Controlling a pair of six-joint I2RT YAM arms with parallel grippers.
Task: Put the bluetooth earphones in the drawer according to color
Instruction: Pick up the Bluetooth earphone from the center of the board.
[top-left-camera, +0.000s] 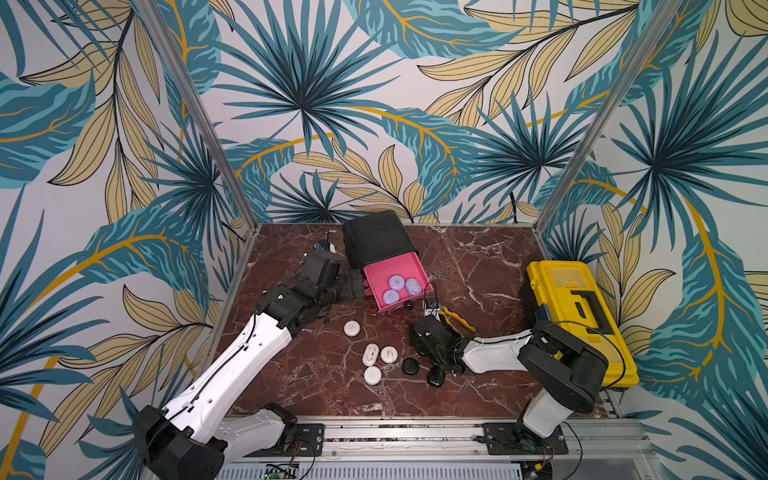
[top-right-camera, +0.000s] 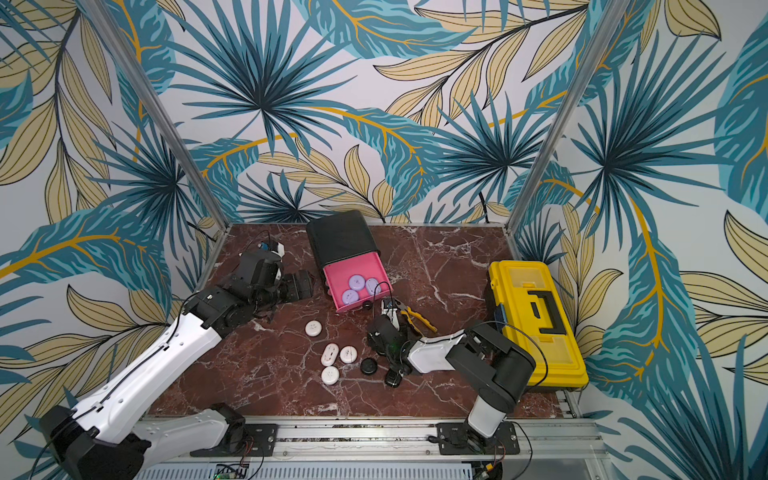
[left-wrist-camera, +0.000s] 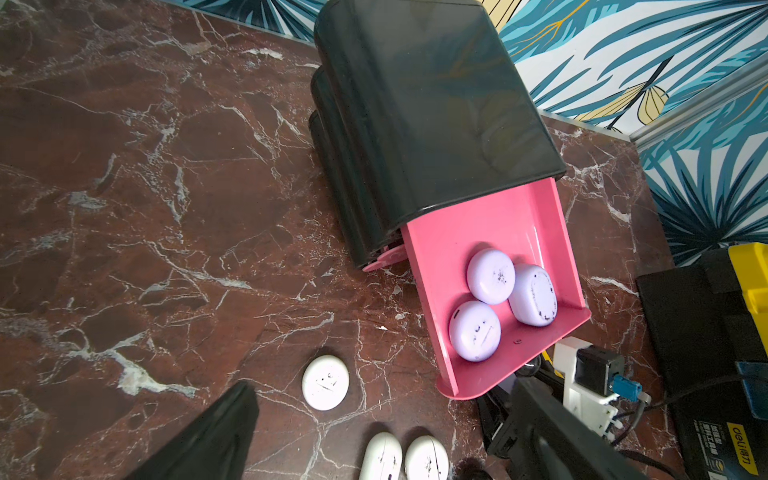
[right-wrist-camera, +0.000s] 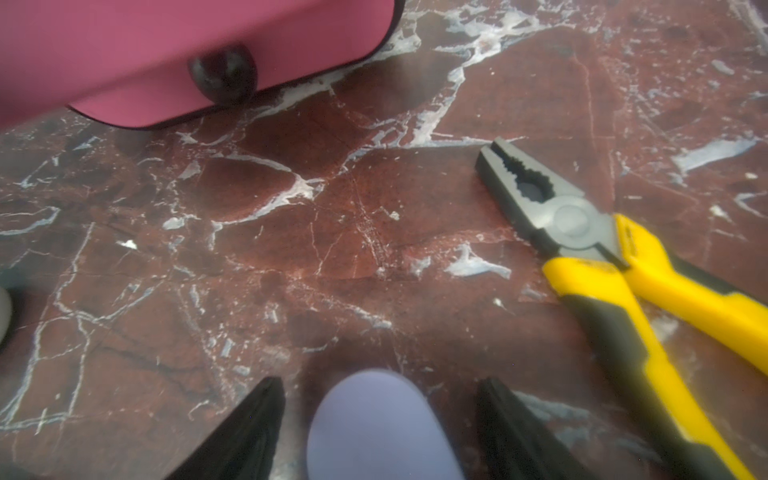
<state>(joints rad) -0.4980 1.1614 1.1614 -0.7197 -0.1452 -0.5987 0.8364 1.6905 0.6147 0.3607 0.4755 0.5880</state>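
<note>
In both top views the black cabinet (top-left-camera: 376, 237) has its top pink drawer (top-left-camera: 395, 264) pulled out just beside the left fingers (top-left-camera: 354, 286), with three lilac earphone cases (top-left-camera: 397, 282) inside. White cases (top-left-camera: 371, 354) and black cases (top-left-camera: 410, 366) lie on the surface (top-left-camera: 478, 270).

In the left wrist view the left fingers stand wide apart and empty, with three white cases (left-wrist-camera: 325, 382) ahead between them.

In the right wrist view the right fingers (right-wrist-camera: 249, 432) stand parted around a fourth lilac case (right-wrist-camera: 378, 424), with gaps either side. Yellow-handled pliers (right-wrist-camera: 602, 257) lie just beyond.

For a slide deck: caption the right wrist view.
A lilac earphone case between the right gripper's open jaws; pink drawer ahead, pliers alongside.
</note>
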